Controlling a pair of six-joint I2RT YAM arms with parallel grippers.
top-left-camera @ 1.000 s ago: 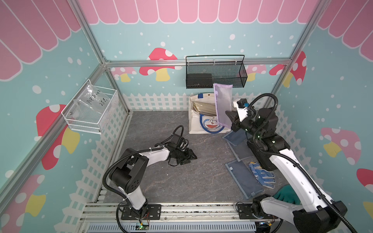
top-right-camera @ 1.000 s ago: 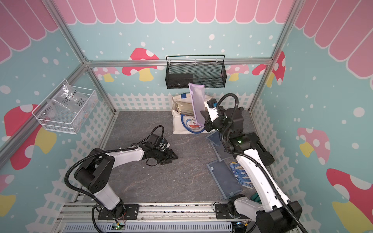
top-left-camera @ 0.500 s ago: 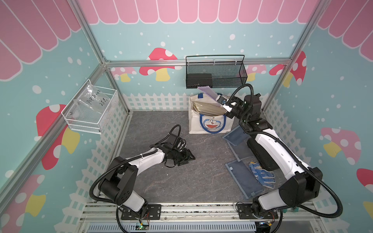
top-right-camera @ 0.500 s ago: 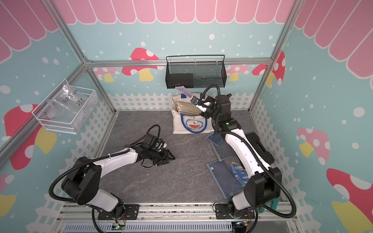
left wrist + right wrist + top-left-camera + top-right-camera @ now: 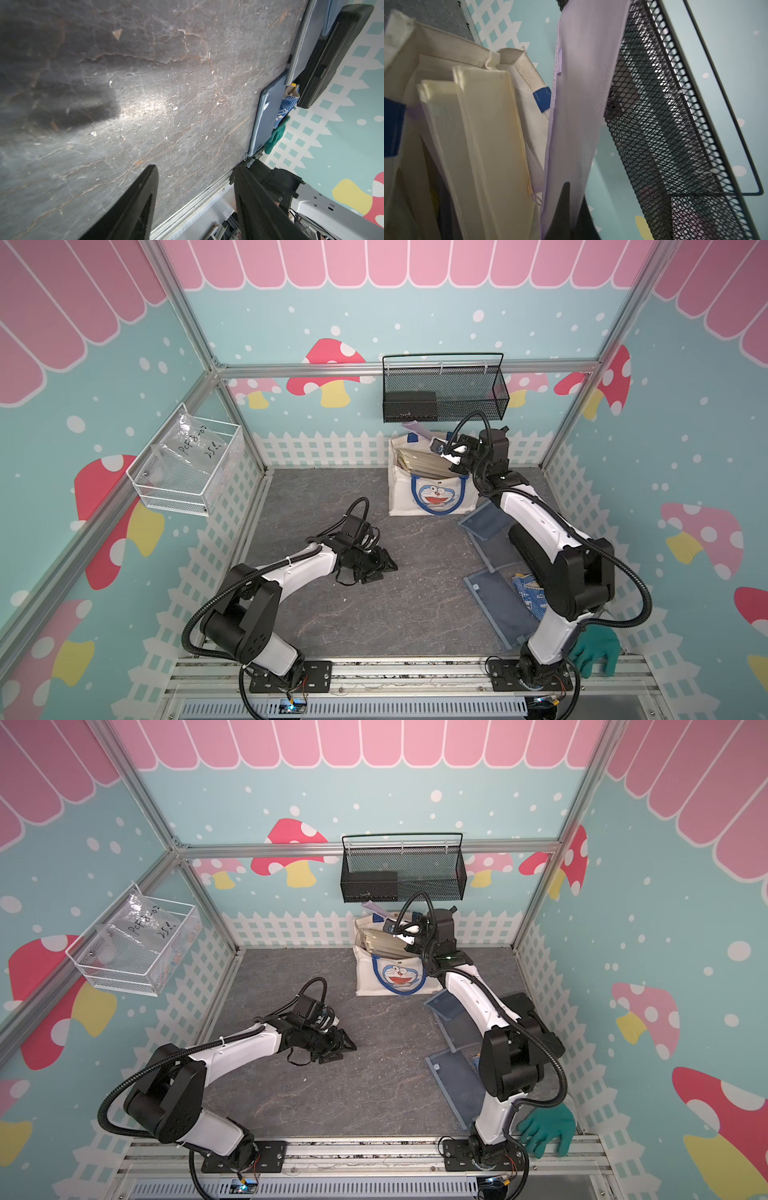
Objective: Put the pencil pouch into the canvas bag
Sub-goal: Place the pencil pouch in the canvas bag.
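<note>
The lilac pencil pouch [image 5: 577,116] was pinched at one end by the pressed-together fingers of the right gripper [image 5: 572,209] and held above the back rim of the canvas bag [image 5: 432,499]. It could be caught on the black wire basket [image 5: 444,391] or dropped behind the bag. The right arm was stretched forward over the bag; the left gripper [image 5: 195,199] was kept low over the desk [image 5: 415,593], fingers spread, nothing held.
</note>
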